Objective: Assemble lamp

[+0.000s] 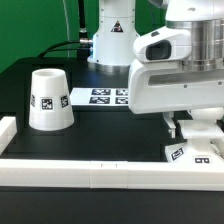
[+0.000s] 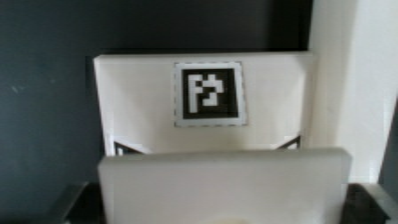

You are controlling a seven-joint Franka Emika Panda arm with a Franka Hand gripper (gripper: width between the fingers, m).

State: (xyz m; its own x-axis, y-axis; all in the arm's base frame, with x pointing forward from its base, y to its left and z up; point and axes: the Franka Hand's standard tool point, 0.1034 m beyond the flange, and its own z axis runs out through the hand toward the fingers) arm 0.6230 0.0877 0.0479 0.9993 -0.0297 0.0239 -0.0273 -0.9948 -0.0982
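Over at the right of the exterior view, the white arm [image 1: 175, 75] reaches down, and its bulky wrist fills the upper right of the frame. Under it, at lower right, the low blocky lamp base [image 1: 190, 152] sits on the black surface [image 1: 110, 130], just behind the white border rail [image 1: 90, 170] that runs along the bottom of the frame. The jaws are down at the base, but I cannot tell whether they are clamped on it.

The wrist view is filled by the base [image 2: 134, 100], with one black-and-white tag [image 2: 208, 95] facing the camera. A blurred white shape [image 2: 222, 185] sits close to the lens.

The shade [image 1: 48, 100] stands upright, narrow end up, at the left of the frame, well apart from the base. The marker board [image 1: 105, 96] lies flat behind, mid-frame, between shade and arm.
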